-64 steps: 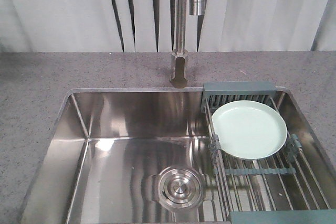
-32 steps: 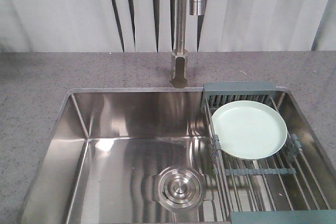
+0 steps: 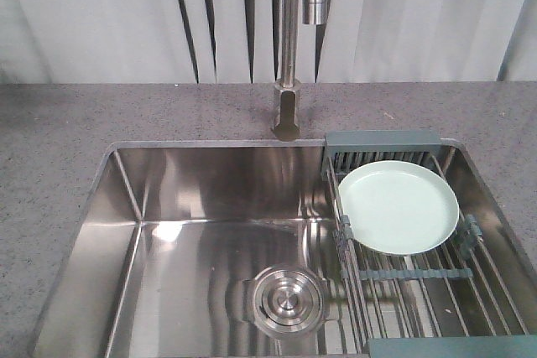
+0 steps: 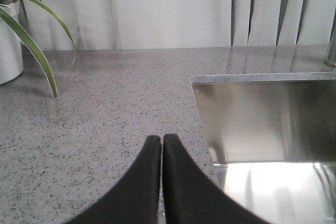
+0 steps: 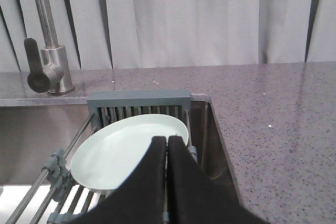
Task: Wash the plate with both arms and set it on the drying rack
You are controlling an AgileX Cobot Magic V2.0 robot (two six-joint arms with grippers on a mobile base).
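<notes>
The plate (image 3: 398,207) is round, pale mint green and glossy, with a low raised rim. It lies face up and nearly flat on my drying rack (image 3: 419,278), toward the rack's far end, beside the slatted grey plastic section (the steel rods run under it). The rack spans the right side of the sink.

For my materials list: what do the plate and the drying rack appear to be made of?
The plate is pale mint, smooth and slightly glossy: probably plastic or melamine, though glazed ceramic is possible. The drying rack has shiny steel-looking rods and matte grey end pieces, likely plastic.
</notes>
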